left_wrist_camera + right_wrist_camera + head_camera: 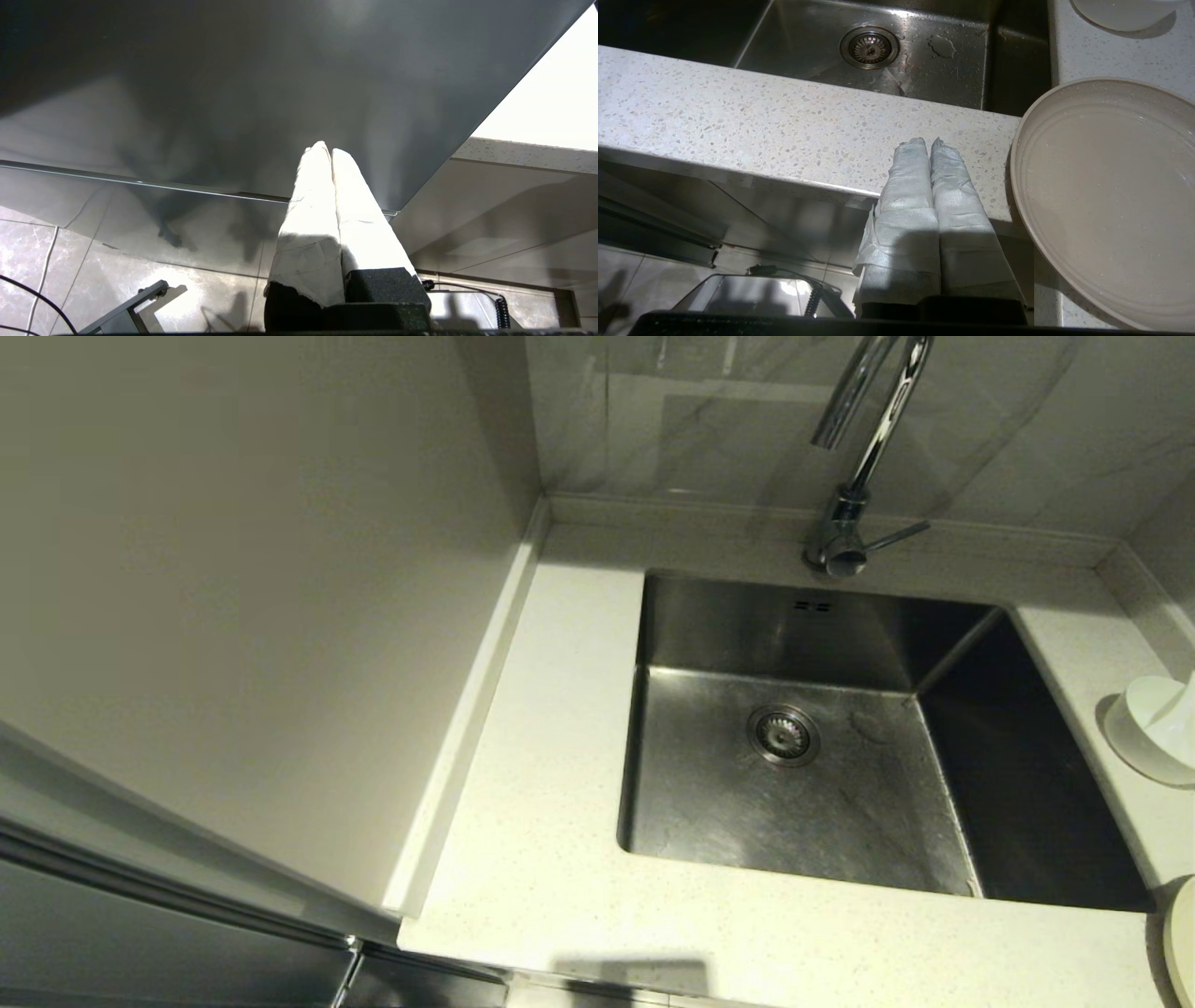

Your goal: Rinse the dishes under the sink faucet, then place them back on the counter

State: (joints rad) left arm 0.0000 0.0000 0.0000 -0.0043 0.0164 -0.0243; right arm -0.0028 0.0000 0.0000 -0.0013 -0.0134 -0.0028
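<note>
The cream plate (1106, 196) sits on the counter (738, 116) beside the sink (924, 70), looks hard, wet and slippery, so grab its rim; both the right gripper (930, 142) and left gripper (327, 148) are closed and empty.

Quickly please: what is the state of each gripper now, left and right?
Left gripper: closed, holding nothing, down by the cabinet front.
Right gripper: closed, holding nothing, below the counter edge, beside the plate.

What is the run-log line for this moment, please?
left gripper: shut, parked below counter | right gripper: shut, empty, at counter edge | plate, bowl: on counter | sink: empty
</note>
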